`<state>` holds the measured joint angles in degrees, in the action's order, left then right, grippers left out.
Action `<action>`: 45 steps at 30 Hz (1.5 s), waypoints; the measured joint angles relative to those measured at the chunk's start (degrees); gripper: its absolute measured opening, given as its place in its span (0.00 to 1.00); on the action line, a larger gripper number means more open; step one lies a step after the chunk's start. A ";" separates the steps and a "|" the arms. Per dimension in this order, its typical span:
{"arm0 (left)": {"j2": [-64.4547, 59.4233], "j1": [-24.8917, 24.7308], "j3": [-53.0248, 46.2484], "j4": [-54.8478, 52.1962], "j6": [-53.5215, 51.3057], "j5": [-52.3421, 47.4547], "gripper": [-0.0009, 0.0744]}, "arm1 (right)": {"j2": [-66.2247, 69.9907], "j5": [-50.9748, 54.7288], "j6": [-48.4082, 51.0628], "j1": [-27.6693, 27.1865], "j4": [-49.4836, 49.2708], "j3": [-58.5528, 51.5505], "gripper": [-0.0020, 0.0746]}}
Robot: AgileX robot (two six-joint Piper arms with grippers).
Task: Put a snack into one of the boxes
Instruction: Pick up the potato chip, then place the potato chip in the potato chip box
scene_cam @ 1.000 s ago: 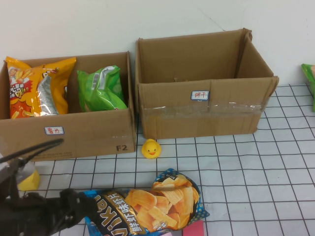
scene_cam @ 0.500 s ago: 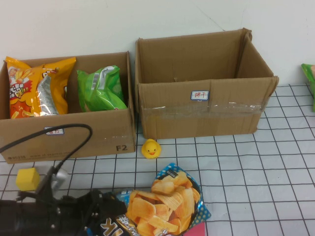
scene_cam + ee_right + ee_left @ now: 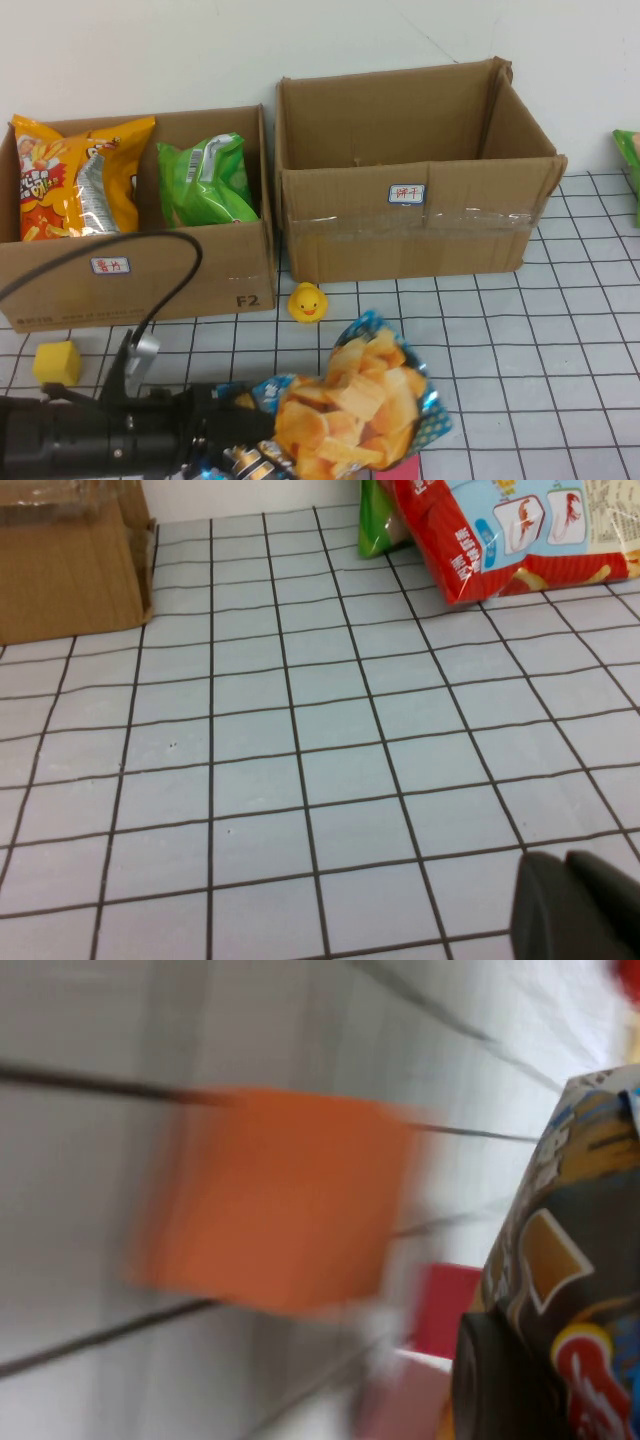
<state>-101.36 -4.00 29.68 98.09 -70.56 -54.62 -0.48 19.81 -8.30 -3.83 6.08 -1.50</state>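
High view: my left gripper sits low at the near left of the table, clamped on the dark end of the chip bag. Compared with half a second ago, the bag's far end has come up off the grid and tilts toward the boxes, its blue edge now reaching closer to the rubber duck; a second ago it lay flat. My left arm has also pushed further to the right across the near edge, and its cable now loops higher in front of the left box. The left box holds an orange snack bag and a green snack bag; the right box shows bare cardboard inside. The duck stands just in front of the gap between the two boxes, unchanged. A yellow cube rests near the left edge, apart from the arm. Left wrist view: blurred; an orange block and the chip bag's printed dark side fill it. Right wrist view: my right gripper hangs above bare grid near a red-and-white snack bag; only a dark finger edge shows, but it is shut and empty.
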 joint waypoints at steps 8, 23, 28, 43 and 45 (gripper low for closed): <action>8.46 0.00 0.34 -0.57 -2.74 -9.07 0.27 | 0.00 0.00 0.00 0.00 0.00 0.00 0.03; 46.80 0.00 11.24 -1.42 -15.16 33.58 0.27 | 0.00 0.00 0.00 0.00 0.00 0.00 0.03; 46.22 0.00 14.92 -0.13 -20.11 46.48 0.27 | 0.00 0.00 0.00 0.00 0.00 0.00 0.03; 15.26 0.00 37.11 0.34 -29.29 48.77 0.27 | 0.00 0.00 0.00 0.00 0.00 0.00 0.03; 11.26 0.00 39.66 0.34 -29.56 48.58 0.27 | 0.00 0.00 0.00 0.00 0.00 0.00 0.03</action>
<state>-90.10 -4.00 69.34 98.43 -100.12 -6.04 -0.48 19.81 -8.30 -3.83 6.08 -1.50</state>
